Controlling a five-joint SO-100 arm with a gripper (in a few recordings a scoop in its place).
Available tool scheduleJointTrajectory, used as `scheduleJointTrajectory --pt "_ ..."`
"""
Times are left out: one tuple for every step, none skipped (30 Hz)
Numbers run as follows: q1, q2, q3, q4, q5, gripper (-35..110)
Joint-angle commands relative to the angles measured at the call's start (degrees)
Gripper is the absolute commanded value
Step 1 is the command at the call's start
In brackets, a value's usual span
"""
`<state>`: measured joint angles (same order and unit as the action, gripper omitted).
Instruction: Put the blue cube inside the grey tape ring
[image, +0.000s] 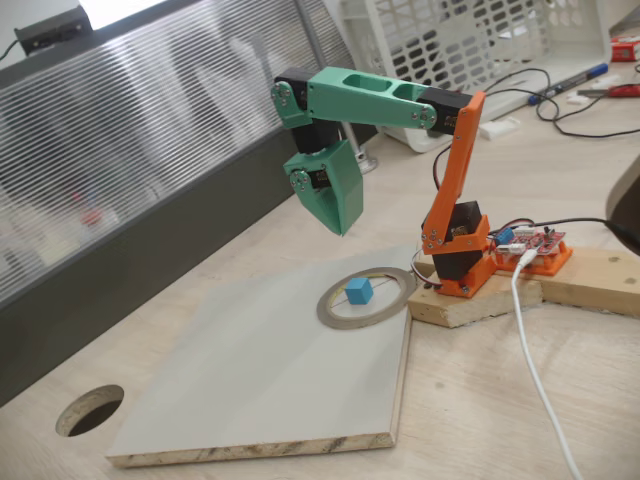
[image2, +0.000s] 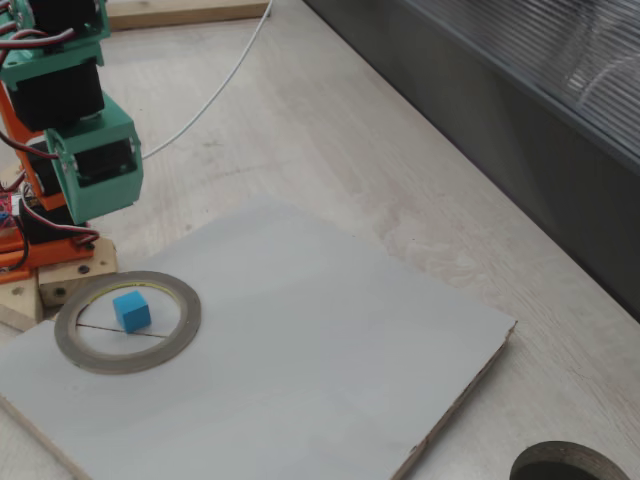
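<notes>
Your blue cube (image: 359, 291) sits inside the grey tape ring (image: 334, 310) on the board; your gripper (image: 340, 228) hangs above, empty, fingers pressed together

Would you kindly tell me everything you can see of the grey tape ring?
The grey tape ring is a thin, flat band with a yellowish inner edge, lying flat on the pale grey board near the corner closest to the arm's base. The blue cube sits on the board inside its opening, apart from the inner edge. A thin dark line crosses the opening. Nothing else touches it; the gripper hangs above, clear of it.
</notes>
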<state>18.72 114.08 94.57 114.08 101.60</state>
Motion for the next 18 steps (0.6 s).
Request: scheduleJointTrajectory --pt "0.7 2.4 -0.4 1.1 1.1 0" --pt "0.7 3.1 -0.4 1.1 1.1 0" --pt "0.7 3.6 -0.4 1.1 1.1 0" --pt "0.7 3.8 -0.4 1.1 1.1 0" --pt "0.6 3.8 -0.4 1.1 1.1 0" --pt "0.6 3.8 -0.4 1.1 1.1 0" --pt "0.6 3.5 -0.4 1.1 1.1 0" --pt "0.6 3.1 -0.4 1.1 1.1 0" --pt "0.6 3.0 -0.4 1.1 1.1 0" --pt "0.6 3.0 -0.4 1.1 1.1 0" --pt "0.6 3.0 -0.4 1.1 1.1 0" --pt "0.6 3.0 -0.4 1.1 1.1 0" --pt "0.6 2.9 -0.4 0.9 1.1 0" --pt "0.5 2.9 -0.4 0.7 1.1 0" --pt "0.5 2.9 -0.4 0.7 1.1 0" --pt "0.5 2.9 -0.4 0.6 1.1 0" --pt "0.4 2.9 -0.4 0.6 1.1 0" --pt "0.4 2.9 -0.4 0.6 1.1 0"
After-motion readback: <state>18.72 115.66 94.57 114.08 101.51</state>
